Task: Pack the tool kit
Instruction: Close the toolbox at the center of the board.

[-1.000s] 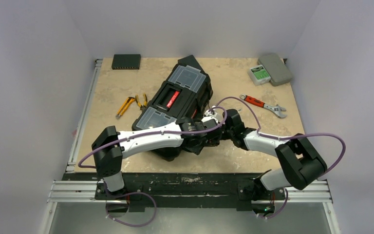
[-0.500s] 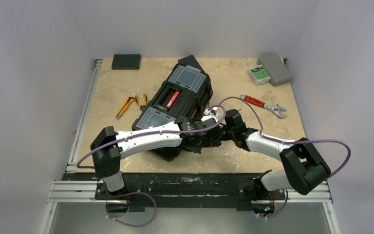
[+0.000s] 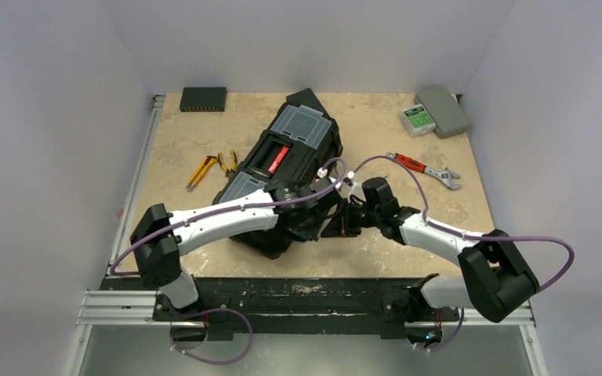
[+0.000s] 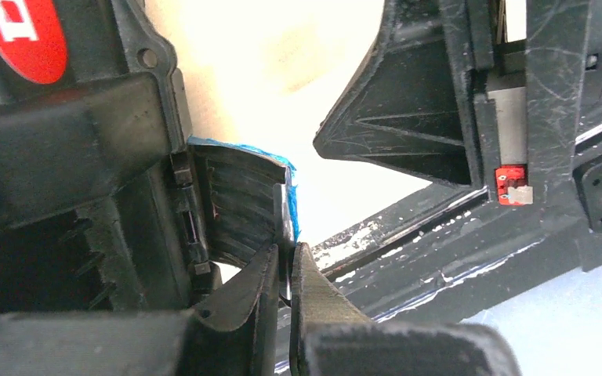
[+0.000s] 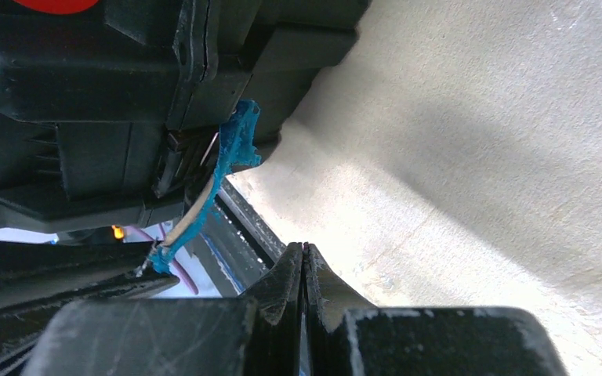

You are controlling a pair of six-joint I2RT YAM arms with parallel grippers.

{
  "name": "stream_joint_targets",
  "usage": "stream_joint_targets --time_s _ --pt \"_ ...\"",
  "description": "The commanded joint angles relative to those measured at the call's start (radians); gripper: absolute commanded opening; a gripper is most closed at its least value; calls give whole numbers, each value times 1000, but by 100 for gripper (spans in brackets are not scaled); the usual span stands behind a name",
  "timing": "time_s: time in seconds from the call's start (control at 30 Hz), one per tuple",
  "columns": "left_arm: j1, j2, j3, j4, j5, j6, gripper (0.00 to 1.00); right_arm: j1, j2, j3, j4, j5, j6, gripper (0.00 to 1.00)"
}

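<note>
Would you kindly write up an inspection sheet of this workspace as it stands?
Surface: mottled beige table.
Job's things: black toolbox, lid down, askew mid-table; yellow-handled pliers left of it; red-handled adjustable wrench right of it.
Clutter: grey case and green-labelled box, far right corner; thin black device, far left.
End effectors: left end effector shut on the toolbox's blue-taped latch; right end effector shut, empty, beside the toolbox.
Cables: purple cable loops along both arms.
Surroundings: plain pale walls; metal rails and a dark beam edge the table.
</note>
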Motion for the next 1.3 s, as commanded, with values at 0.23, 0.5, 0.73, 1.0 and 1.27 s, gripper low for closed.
stream_joint_targets --time_s 0.23,0.5,0.73,1.0,1.27 --pt "67 -156 -50 18 76 44 0 -1 -146 -72 25 90 20 27" --pt "77 -178 -32 -14 51 49 0 0 -345 -223 155 138 91 75" --pt "79 -193 -2 -41 50 53 0 0 -441 -274 239 141 119 87" --pt "90 -212 7 -53 51 54 0 5 -444 -369 456 129 215 95" --pt "98 -206 4 -17 120 58 0 23 -422 -350 452 164 208 94"
